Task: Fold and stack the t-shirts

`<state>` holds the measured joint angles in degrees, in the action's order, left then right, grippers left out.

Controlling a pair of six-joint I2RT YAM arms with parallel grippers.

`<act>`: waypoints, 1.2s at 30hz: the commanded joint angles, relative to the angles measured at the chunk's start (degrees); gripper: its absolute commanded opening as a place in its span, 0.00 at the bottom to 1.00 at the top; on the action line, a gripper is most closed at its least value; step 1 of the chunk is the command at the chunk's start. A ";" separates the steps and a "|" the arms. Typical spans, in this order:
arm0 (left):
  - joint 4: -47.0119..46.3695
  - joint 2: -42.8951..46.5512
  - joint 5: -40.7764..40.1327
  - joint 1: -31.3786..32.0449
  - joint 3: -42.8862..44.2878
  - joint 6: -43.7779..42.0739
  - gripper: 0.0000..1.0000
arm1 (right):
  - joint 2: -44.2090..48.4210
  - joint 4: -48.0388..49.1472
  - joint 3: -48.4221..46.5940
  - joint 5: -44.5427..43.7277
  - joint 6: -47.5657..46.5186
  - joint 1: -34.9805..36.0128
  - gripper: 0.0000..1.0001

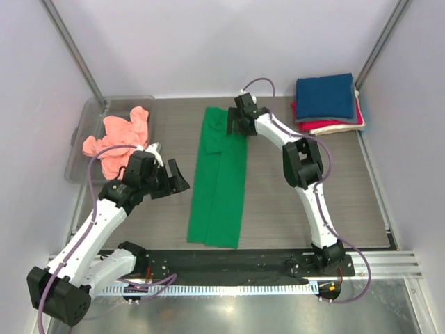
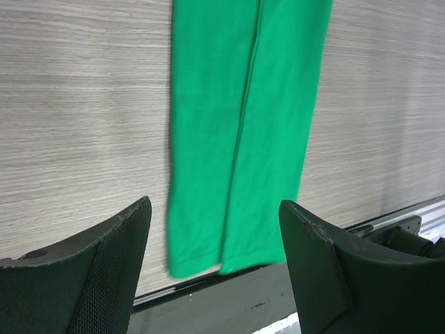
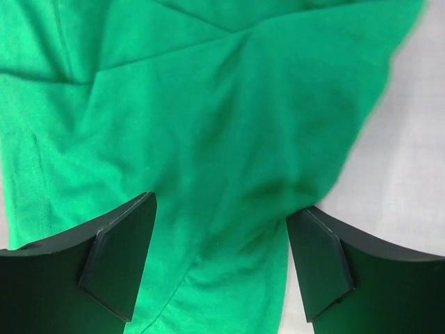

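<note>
The bright green t-shirt (image 1: 219,181) lies on the table folded lengthwise into a long narrow strip. My left gripper (image 1: 175,177) is open and empty, just left of the strip's middle. In the left wrist view the strip's near end (image 2: 243,139) shows beyond the gripper (image 2: 215,240). My right gripper (image 1: 233,122) is open over the shirt's far end. In the right wrist view green cloth (image 3: 208,104) lies wrinkled between the spread gripper (image 3: 219,261). A salmon-pink t-shirt (image 1: 118,139) lies crumpled in the bin. Folded navy (image 1: 325,96), red (image 1: 323,127) and cream (image 1: 351,122) t-shirts are stacked at the back right.
A clear plastic bin (image 1: 82,149) stands at the back left and holds the pink shirt. A black strip and metal rail (image 1: 278,261) run along the table's near edge. White walls close in the left, back and right sides.
</note>
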<state>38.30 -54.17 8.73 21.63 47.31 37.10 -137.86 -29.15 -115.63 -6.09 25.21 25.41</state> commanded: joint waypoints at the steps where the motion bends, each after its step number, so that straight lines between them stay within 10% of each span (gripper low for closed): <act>1: -0.77 1.70 0.68 0.17 -1.95 0.60 0.75 | -8.54 -1.09 -11.14 1.33 -3.75 -1.50 0.81; 6: -0.86 1.96 1.37 0.17 -3.98 1.22 0.75 | -16.03 -1.79 -25.68 1.60 -4.91 -2.99 0.83; 14: -1.57 4.43 0.24 4.20 -7.84 5.61 0.73 | -0.25 0.76 -17.71 5.21 -7.10 -3.70 0.90; 24: -9.12 7.59 -2.23 10.45 -20.23 15.89 0.71 | 38.84 2.42 36.52 14.34 0.89 -1.16 0.82; 36: -14.40 9.44 -2.49 14.41 -28.59 20.64 0.68 | 70.97 14.55 84.67 9.53 23.38 23.89 0.74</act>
<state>27.68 -45.47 6.90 35.48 19.59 55.72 -72.62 -20.73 -34.04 6.13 40.27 47.70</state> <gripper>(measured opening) 0.681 0.746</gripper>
